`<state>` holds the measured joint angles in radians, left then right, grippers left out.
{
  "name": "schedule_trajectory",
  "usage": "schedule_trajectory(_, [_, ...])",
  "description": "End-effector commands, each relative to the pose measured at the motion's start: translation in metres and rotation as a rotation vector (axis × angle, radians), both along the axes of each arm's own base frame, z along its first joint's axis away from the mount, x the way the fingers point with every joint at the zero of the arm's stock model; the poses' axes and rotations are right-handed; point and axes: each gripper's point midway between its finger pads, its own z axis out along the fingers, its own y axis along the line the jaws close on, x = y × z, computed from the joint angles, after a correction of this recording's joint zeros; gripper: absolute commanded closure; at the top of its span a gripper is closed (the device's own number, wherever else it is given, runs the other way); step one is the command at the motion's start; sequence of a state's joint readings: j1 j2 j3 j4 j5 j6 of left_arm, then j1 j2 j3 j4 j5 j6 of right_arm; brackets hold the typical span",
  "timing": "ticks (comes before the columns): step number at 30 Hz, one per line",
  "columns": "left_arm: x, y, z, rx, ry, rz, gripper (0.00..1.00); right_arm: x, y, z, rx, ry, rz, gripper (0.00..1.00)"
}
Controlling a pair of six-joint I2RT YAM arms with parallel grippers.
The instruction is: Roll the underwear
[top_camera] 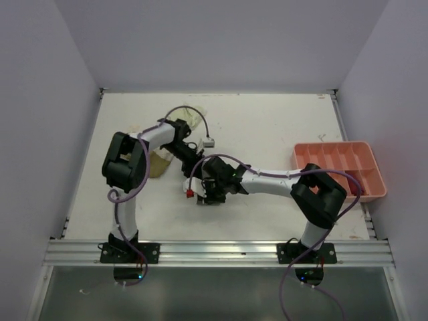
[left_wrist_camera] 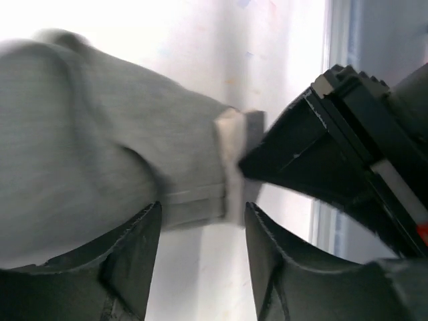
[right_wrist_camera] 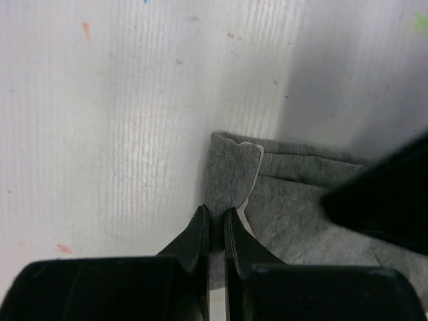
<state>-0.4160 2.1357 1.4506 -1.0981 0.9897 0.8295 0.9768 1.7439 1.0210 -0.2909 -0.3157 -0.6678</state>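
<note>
Soft, finely knit grey underwear (right_wrist_camera: 301, 200) lies folded, pale-hemmed, on the white table (right_wrist_camera: 100, 100); right gripper (right_wrist_camera: 215, 217) nips its edge (jaws almost touching), left gripper (left_wrist_camera: 202, 208) gapes beside it. Overhead, arms hide it.

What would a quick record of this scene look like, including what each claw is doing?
garment: grey underwear, lying on the white table
right gripper: shut, pinching the garment's waistband edge
left gripper: open, fingers apart beside the same garment
tray: salmon-pink compartment tray, at the table's right edge
other cloth: pale yellowish cloth, partly under the left arm
</note>
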Motion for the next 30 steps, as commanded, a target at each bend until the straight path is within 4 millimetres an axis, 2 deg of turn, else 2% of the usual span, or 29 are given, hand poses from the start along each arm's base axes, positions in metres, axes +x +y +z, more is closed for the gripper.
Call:
schedule_trajectory(1, [0.075,0.026,0.049,-0.052,-0.264,0.202,0.39,-0.028,-0.002,-0.013,-0.001,0.268,0.009,1.0])
schedule_trajectory(2, [0.085,0.035,0.068,-0.064,-0.327,0.243,0.37,-0.027,-0.002,-0.012,0.004,0.293,0.005,1.0])
schedule_trajectory(3, [0.105,0.054,0.077,-0.074,-0.395,0.312,0.34,-0.025,0.0,-0.01,0.013,0.316,0.001,1.0])
schedule_trajectory(4, [0.114,0.065,0.087,-0.078,-0.435,0.358,0.28,-0.021,-0.001,-0.009,0.032,0.351,-0.013,1.0])
schedule_trajectory(5, [0.126,0.089,0.101,-0.072,-0.558,0.426,0.17,-0.023,0.001,-0.011,0.047,0.4,-0.015,1.0])
schedule_trajectory(6, [0.129,0.1,0.107,-0.06,-0.625,0.456,0.01,-0.02,0.004,-0.008,0.067,0.425,-0.021,1.0])
schedule_trajectory(7, [0.131,0.111,0.111,-0.045,-0.707,0.467,0.0,-0.015,0.002,-0.008,0.077,0.458,-0.045,1.0])
schedule_trajectory(8, [0.118,0.124,0.114,-0.007,-0.786,0.475,0.0,-0.016,0.002,-0.016,0.069,0.497,-0.052,1.0])
schedule_trajectory(10, [0.108,0.128,0.123,-0.02,-0.926,0.414,0.0,-0.012,0.007,-0.014,0.088,0.558,-0.062,1.0])
schedule_trajectory(11, [0.088,0.128,0.127,-0.037,-0.978,0.401,0.0,-0.014,0.007,-0.021,0.073,0.599,-0.061,1.0])
schedule_trajectory(13, [0.081,0.126,0.137,-0.075,-1.081,0.409,0.0,-0.015,0.012,-0.015,0.083,0.67,-0.056,1.0])
schedule_trajectory(14, [0.08,0.131,0.151,-0.066,-1.116,0.498,0.0,-0.016,0.013,-0.015,0.087,0.694,-0.052,1.0])
schedule_trajectory(15, [0.089,0.135,0.15,-0.075,-1.136,0.615,0.0,-0.016,0.014,-0.018,0.084,0.725,-0.054,1.0])
schedule_trajectory(16, [0.091,0.138,0.155,-0.076,-1.069,0.736,0.0,-0.016,0.016,-0.016,0.098,0.75,-0.052,1.0])
schedule_trajectory(17, [0.081,0.124,0.161,-0.153,-1.083,0.617,0.0,-0.016,0.016,-0.018,0.101,0.764,-0.052,1.0])
schedule_trajectory(18, [0.058,0.12,0.141,-0.129,-1.01,0.501,0.0,-0.015,0.018,-0.019,0.1,0.781,-0.055,1.0])
schedule_trajectory(19, [0.054,0.118,0.136,-0.109,-1.072,0.398,0.0,-0.013,0.018,-0.018,0.112,0.81,-0.068,1.0])
schedule_trajectory(20, [0.05,0.125,0.127,-0.02,-1.111,0.397,0.0,-0.011,0.018,-0.018,0.116,0.824,-0.072,1.0])
schedule_trajectory(21, [0.037,0.104,0.125,-0.052,-1.174,0.313,0.0,-0.009,0.02,-0.017,0.123,0.833,-0.075,1.0])
schedule_trajectory(22, [0.012,0.101,0.087,-0.044,-1.202,0.192,0.0,-0.006,0.019,-0.021,0.119,0.85,-0.089,1.0])
schedule_trajectory(23, [-0.005,0.092,0.096,-0.098,-1.316,0.117,0.0,-0.006,0.02,-0.02,0.125,0.862,-0.089,1.0])
schedule_trajectory(24, [-0.017,0.09,0.084,-0.114,-1.356,0.056,0.0,-0.004,0.02,-0.02,0.124,0.866,-0.092,1.0])
schedule_trajectory(25, [-0.033,0.09,0.062,-0.125,-1.38,-0.021,0.0,-0.002,0.02,-0.023,0.121,0.873,-0.102,1.0])
schedule_trajectory(26, [-0.046,0.083,0.067,-0.177,-1.435,-0.062,0.0,-0.003,0.02,-0.023,0.118,0.883,-0.103,1.0])
schedule_trajectory(29, [-0.072,0.076,0.058,-0.24,-1.477,-0.189,0.0,-0.002,0.021,-0.025,0.11,0.909,-0.109,1.0])
schedule_trajectory(30, [-0.075,0.076,0.055,-0.236,-1.483,-0.22,0.0,-0.003,0.021,-0.023,0.107,0.922,-0.109,1.0])
